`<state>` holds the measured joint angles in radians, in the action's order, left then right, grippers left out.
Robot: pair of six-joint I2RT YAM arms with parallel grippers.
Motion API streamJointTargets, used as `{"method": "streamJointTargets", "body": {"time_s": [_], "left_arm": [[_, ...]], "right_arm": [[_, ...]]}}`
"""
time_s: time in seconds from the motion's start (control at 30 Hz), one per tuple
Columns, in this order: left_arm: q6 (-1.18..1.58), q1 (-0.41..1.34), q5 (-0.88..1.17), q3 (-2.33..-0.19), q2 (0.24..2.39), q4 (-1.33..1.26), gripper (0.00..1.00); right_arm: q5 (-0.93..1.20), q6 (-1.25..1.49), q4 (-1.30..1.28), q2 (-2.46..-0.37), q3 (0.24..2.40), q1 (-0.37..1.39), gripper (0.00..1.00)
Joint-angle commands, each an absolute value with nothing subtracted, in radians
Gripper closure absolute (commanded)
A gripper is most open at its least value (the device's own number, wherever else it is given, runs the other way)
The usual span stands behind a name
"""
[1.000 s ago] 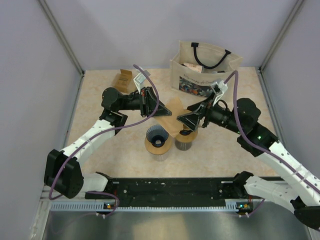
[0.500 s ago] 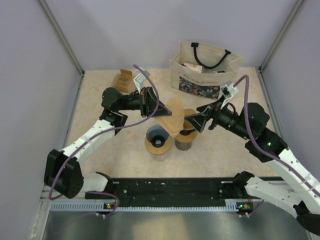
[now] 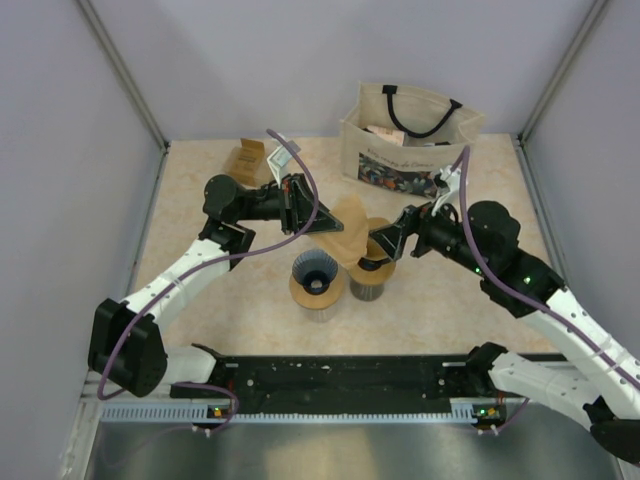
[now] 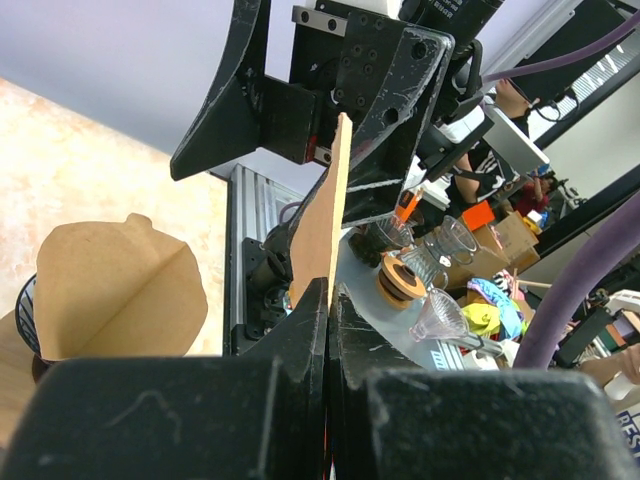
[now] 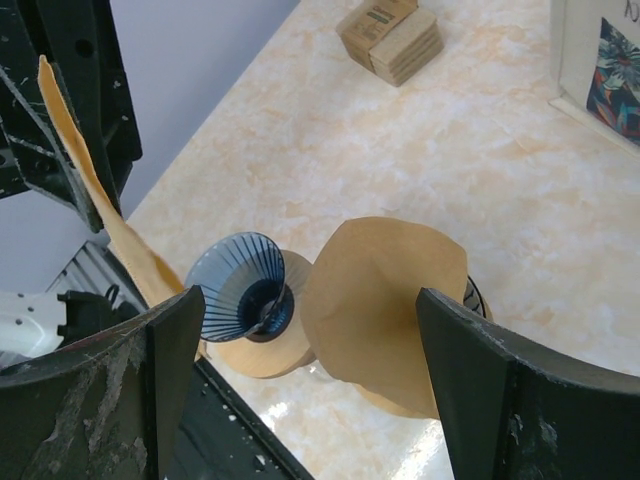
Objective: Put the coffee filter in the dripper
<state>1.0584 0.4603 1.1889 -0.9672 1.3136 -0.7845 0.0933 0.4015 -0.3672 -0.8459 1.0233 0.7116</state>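
1. Two tools are raised: my left tool (image 4: 328, 300) is clamped tight on the edge of a brown paper coffee filter (image 4: 322, 225), holding it clear of the beige desk (image 3: 460, 290).
2. My right tool (image 3: 377, 246) gapes wide, gripping nothing, and faces that filter.
3. A blue ribbed plastic dripper (image 5: 240, 285) stands just below the left tool's tip.

high overhead, close wrist views, filter (image 3: 344, 238) shared

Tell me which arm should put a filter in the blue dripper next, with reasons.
Left, probably. The left gripper is shut on a coffee filter whose lower edge hangs beside the blue dripper. The right gripper is open and holds nothing.
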Motion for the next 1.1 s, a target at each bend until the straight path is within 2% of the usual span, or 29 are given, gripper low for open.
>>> {"method": "streamJointTargets", "body": {"time_s": [0.0, 0.33, 1.07], "left_arm": [[1.037, 0.465, 1.192, -0.996, 1.293, -0.805, 1.0], [1.026, 0.466, 1.187, -1.002, 1.295, -0.784, 1.0], [1.002, 0.465, 1.183, -1.003, 1.296, -0.749, 1.0]], "right_arm": [[0.029, 0.38, -0.365, -0.827, 1.069, 0.719, 0.13], [0.173, 0.388, -0.307, -0.836, 1.081, 0.719, 0.13], [0.248, 0.414, -0.235, -0.879, 1.077, 0.719, 0.13]]}}
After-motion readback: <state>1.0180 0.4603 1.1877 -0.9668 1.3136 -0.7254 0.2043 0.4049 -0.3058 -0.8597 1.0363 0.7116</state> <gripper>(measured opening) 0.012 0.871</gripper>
